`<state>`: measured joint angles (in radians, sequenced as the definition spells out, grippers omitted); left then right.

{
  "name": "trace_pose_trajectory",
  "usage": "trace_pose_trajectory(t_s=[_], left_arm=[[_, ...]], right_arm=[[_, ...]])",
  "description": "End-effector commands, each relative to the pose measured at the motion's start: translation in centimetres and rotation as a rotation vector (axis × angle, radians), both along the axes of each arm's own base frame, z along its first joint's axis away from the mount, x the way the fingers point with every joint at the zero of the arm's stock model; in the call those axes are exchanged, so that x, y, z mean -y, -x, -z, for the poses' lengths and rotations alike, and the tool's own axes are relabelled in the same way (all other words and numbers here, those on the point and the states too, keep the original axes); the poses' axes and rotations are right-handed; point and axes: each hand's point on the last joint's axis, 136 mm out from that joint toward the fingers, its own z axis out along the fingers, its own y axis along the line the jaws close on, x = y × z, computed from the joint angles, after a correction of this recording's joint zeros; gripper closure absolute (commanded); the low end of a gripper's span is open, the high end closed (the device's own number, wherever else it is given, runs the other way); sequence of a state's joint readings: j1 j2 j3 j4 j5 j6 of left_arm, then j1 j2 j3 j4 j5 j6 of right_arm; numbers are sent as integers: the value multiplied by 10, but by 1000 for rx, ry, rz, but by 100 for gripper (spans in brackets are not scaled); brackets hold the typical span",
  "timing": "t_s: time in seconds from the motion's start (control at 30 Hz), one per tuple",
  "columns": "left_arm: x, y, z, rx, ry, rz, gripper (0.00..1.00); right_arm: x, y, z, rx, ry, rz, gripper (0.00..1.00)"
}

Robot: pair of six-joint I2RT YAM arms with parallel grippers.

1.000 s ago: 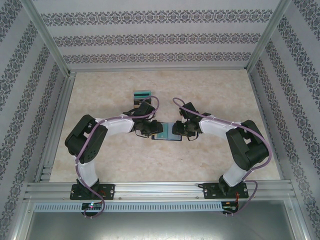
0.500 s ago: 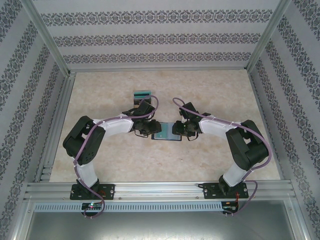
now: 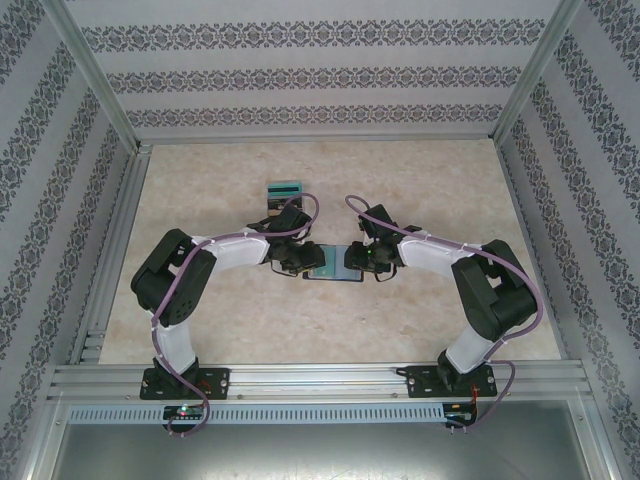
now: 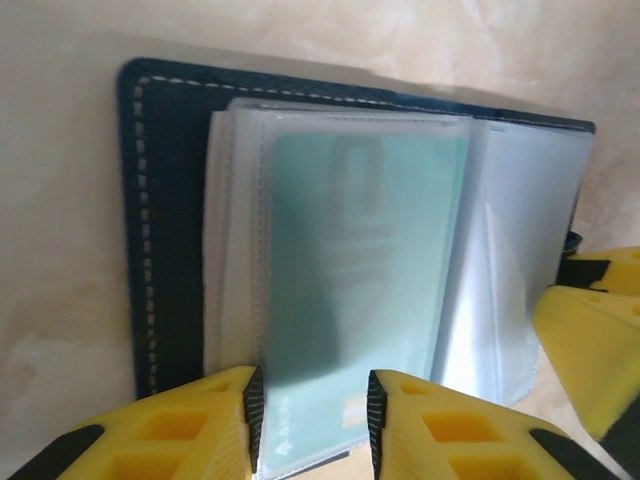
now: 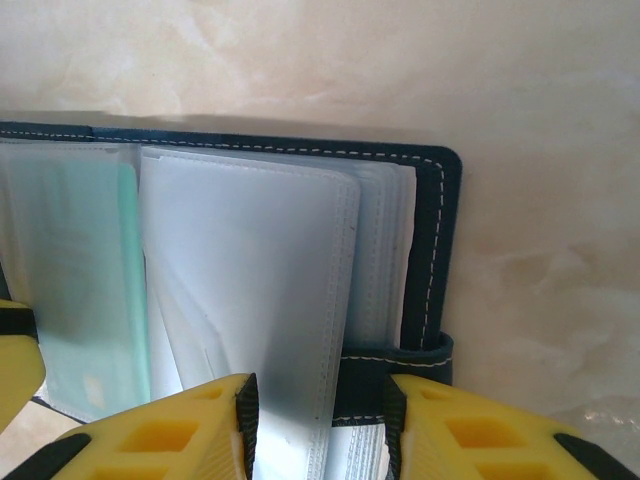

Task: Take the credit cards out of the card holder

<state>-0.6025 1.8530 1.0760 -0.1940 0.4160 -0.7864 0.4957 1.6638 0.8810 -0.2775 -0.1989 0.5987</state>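
Card holder [image 3: 334, 266] laid open mid-worktop [image 3: 440, 180], between both pincers. Teal card [image 4: 350, 280] seen inside clear sleeve [image 4: 235, 250] on left half. Left pincer [image 4: 315, 425] part-spread over card's left end, nothing clamped. Right pincer [image 5: 320, 430] likewise spread over right sleeves, beside snap tab [image 5: 395, 365]. Step judged: grasp of first card, not yet made. Next: holder to be pinned at right, card end pinched and slid out leftward

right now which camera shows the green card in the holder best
Left wrist: the green card fills mid-frame, seen through its clear sleeve. Right wrist catches a strip of it at the left edge; top external shows a tiny teal patch.
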Motion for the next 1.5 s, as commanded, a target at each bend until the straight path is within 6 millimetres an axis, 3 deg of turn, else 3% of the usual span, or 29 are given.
trace_pose_trajectory(t_s=[0.0, 0.1, 0.23, 0.53, 0.77, 1.13, 1.47], left_arm=[[25, -1, -16, 29, 118, 52, 64], [36, -4, -28, 47, 189, 71, 64], [36, -5, -30, 52, 184, 70, 64], [0, -6, -24, 82, 9, 0, 63], [-10, -4, -18, 67, -29, -15, 63], [-14, 1, -5, 27, -66, -3, 63], [-7, 4, 5, -6, -44, 17, 63]], right_arm=[[0, 16, 16, -60, 22, -16, 58], [0, 16, 17, -61, 22, -15, 59], [0, 16, 17, -59, 22, -16, 59], [4, 12, 2, -29, 31, -8, 56], [14, 4, -19, 16, 45, 19, 53], [17, 16, 15, -65, 58, 32, 51], [16, 18, 20, -78, 62, 29, 51]])
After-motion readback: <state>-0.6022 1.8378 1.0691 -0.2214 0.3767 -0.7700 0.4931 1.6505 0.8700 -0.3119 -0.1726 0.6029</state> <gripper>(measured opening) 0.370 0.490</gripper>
